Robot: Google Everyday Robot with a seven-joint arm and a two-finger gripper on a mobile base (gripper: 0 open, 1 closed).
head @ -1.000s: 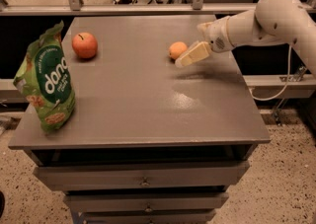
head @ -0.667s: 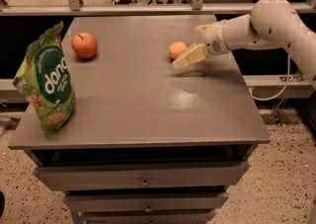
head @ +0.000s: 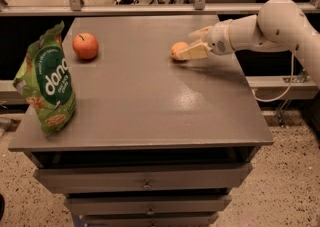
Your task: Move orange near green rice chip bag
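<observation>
Cream-white claw [head: 188, 46] sits at the tabletop's [head: 150, 106] far right, fingers spread just beside the orange [head: 176, 51] — not pinching it. The smooth round fruit could roll off if nudged off-centre or gripped shallowly. Leftward lie the apple [head: 85, 46] and, at the left edge, the green rice chip bag [head: 47, 83] — a bump might topple it.

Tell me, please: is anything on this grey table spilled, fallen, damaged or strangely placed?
Nothing stands out. The crinkled light-green chip bag stands upright at the front left, the red apple behind it, and the small yellow-orange fruit rests intact at the right, with the robot's gripper close beside it.
</observation>
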